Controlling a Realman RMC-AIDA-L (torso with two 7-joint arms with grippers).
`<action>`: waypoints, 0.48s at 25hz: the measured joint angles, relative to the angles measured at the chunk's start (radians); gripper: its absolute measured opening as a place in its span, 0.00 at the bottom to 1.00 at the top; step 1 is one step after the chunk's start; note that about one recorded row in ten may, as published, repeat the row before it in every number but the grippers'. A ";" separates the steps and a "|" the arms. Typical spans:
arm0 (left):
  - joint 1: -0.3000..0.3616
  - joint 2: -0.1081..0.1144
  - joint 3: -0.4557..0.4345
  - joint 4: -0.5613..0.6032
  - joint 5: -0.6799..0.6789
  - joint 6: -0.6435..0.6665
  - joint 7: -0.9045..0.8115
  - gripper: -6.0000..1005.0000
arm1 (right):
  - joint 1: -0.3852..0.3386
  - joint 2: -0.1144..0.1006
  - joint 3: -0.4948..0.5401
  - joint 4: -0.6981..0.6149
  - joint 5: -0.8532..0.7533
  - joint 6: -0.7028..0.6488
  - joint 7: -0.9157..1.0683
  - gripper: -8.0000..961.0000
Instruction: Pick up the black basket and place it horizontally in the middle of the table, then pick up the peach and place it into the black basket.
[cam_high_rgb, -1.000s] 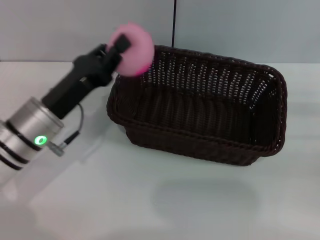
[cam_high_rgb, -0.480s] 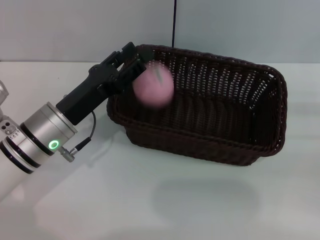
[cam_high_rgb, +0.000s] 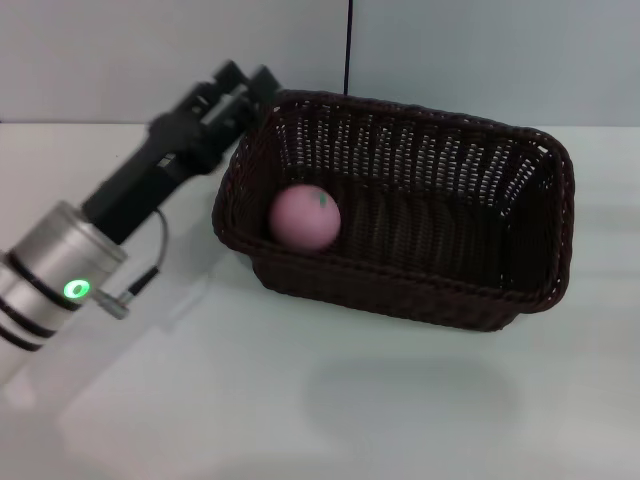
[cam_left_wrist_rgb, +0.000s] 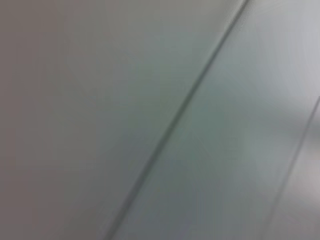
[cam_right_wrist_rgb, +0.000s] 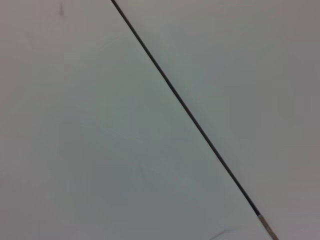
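Observation:
The black basket (cam_high_rgb: 530, 190) lies lengthwise across the middle of the white table (cam_high_rgb: 300, 400) in the head view. The pink peach (cam_high_rgb: 304, 217) rests inside the basket at its left end, on the floor against the near wall. My left gripper (cam_high_rgb: 246, 78) is open and empty, raised just above and outside the basket's far left corner. The right gripper is out of view. Both wrist views show only pale wall.
A grey wall runs behind the table, with a thin dark vertical seam (cam_high_rgb: 349, 45) above the basket. Bare table lies in front of the basket and to its left under my left arm (cam_high_rgb: 70, 265).
The left gripper carried the peach over the basket's left rim and let it go. The peach dropped to the basket floor. The gripper has since pulled back to the left.

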 joint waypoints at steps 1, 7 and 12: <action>0.000 0.000 0.000 0.000 0.000 0.000 0.000 0.70 | -0.001 0.000 0.000 0.000 0.001 0.000 0.000 0.48; 0.072 0.001 -0.119 0.050 -0.001 0.098 0.022 0.70 | -0.007 0.002 0.019 -0.001 0.005 0.000 -0.001 0.48; 0.220 0.003 -0.369 0.084 -0.002 0.245 0.171 0.69 | -0.013 0.002 0.047 -0.002 0.005 -0.002 -0.001 0.48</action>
